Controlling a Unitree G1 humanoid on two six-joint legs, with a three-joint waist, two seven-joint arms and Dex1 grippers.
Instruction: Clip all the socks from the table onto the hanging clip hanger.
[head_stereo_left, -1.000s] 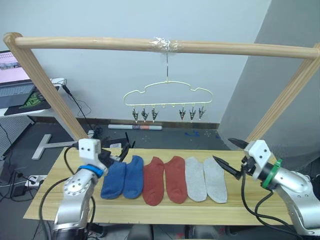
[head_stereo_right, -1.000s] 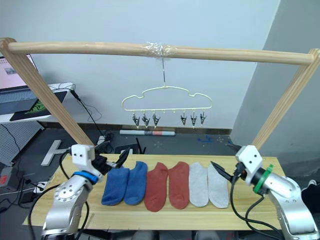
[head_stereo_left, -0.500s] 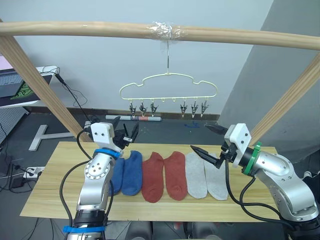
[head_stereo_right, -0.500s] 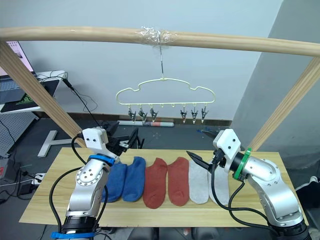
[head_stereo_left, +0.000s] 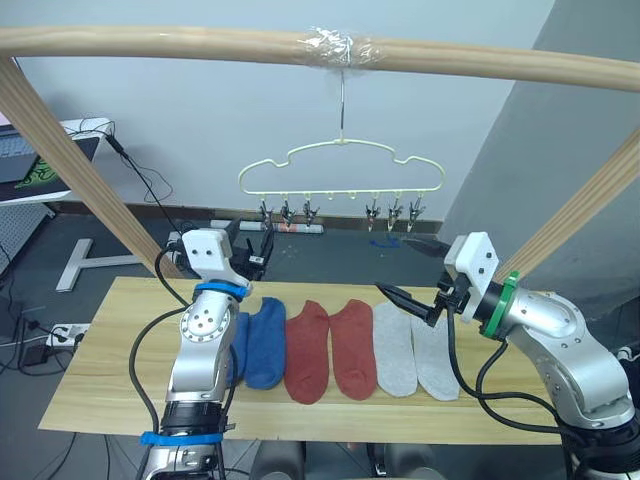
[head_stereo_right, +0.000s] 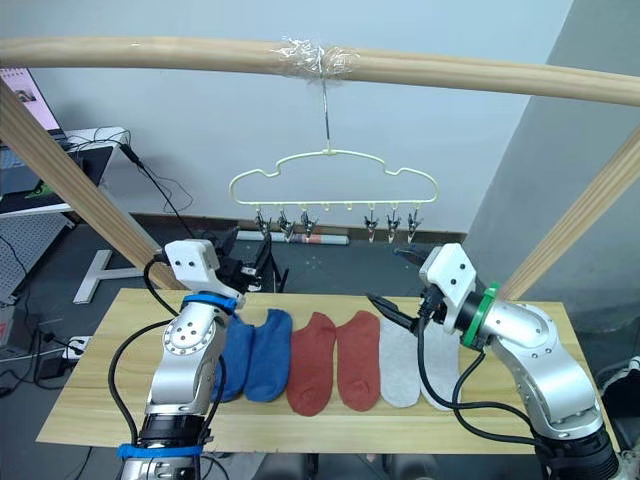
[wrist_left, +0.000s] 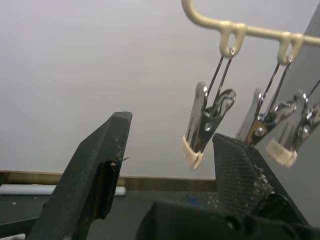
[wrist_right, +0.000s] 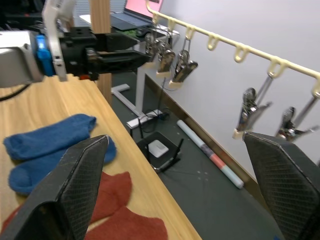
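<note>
From my left eye, my left end effector (head_stereo_left: 247, 252) is raised above the far edge of the surface (head_stereo_left: 90, 385), its fingers spread and empty, pointing toward the leftmost clips of the clip hanger (head_stereo_left: 341, 170). My right end effector (head_stereo_left: 413, 272) is also spread wide with nothing in it; its lower finger hangs over the far end of the grey pair. The socks (head_stereo_left: 330, 345) lie below and nearer me than both end effectors, in one row along the middle of the surface, long axes running from near edge to far edge. I count six: two blue at the left, two rust-red in the middle, two light grey at the right. None is clipped yet. My left arm is nearer the blue pair, my right the grey pair.

My right eye shows the same layout. The hanger hangs by its hook from the taped wooden pole (head_stereo_right: 150, 52), with six clips (head_stereo_right: 336, 224) in two groups of three, all bare.

In my left wrist view, the leftmost clip (wrist_left: 206, 125) hangs just beyond my parted fingers (wrist_left: 95, 165), up and ahead, not touching.

In my right wrist view, the clips hang ahead between my wide-apart fingers (wrist_right: 82, 172), and the blue and red socks lie below on the surface.
</note>
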